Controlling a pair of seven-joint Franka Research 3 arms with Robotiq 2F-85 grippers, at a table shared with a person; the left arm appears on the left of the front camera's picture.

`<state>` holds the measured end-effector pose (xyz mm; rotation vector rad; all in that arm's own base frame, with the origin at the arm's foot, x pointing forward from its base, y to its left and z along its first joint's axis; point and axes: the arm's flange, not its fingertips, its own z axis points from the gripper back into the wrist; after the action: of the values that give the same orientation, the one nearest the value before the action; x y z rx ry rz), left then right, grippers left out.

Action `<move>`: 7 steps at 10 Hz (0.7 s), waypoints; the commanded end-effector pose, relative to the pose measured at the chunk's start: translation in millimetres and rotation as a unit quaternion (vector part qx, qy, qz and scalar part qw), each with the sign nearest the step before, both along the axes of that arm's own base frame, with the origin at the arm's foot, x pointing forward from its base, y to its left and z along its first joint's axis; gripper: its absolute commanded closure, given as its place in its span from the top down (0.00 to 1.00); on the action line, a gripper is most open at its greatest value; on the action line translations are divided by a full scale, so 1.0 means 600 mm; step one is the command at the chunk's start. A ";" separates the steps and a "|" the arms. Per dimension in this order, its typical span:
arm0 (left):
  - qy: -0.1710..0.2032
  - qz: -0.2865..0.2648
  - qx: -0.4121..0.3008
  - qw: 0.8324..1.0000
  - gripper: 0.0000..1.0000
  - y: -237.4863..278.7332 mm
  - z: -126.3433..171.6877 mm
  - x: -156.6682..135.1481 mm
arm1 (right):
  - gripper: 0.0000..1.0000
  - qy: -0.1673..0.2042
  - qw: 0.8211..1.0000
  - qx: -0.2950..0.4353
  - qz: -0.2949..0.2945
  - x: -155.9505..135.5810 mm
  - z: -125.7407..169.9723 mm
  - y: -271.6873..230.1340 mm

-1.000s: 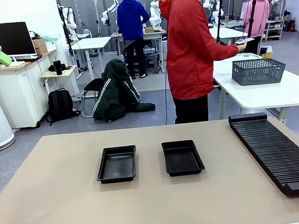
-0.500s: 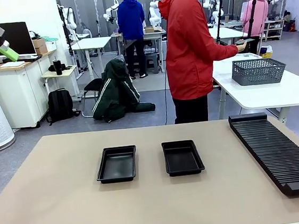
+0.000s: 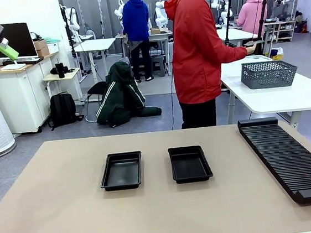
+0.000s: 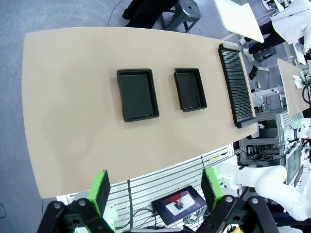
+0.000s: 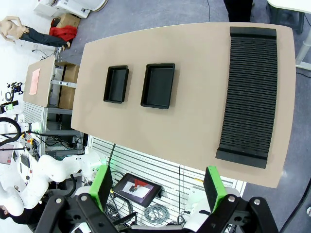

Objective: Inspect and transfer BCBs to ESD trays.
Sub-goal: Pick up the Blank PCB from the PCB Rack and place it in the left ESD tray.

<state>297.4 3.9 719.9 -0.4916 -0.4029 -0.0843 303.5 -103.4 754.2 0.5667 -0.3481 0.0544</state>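
Fingers L (image 4: 100, 190), fingers R (image 5: 103, 186) wide, trays (image 3: 121, 170), rack (image 3: 288, 158) right

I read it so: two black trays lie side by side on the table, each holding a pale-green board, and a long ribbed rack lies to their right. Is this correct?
Not fully. In the front view the left tray and the right tray are both empty. The rest holds: they lie side by side on the table, the ribbed rack to their right.
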 end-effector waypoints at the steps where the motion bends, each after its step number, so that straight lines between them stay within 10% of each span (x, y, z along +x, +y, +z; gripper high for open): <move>1: -0.001 0.002 0.000 1.000 1.00 -0.001 -0.004 0.001 | 1.00 -0.002 1.000 0.002 0.005 -0.003 0.001 0.003; 7: 0.001 0.000 0.000 1.000 1.00 0.000 -0.001 0.001 | 1.00 -0.002 1.000 0.002 0.005 -0.003 0.001 0.003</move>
<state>297.9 3.9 719.5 -0.4916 -0.4016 -0.0839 303.5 -103.4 754.2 0.5667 -0.3481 0.0544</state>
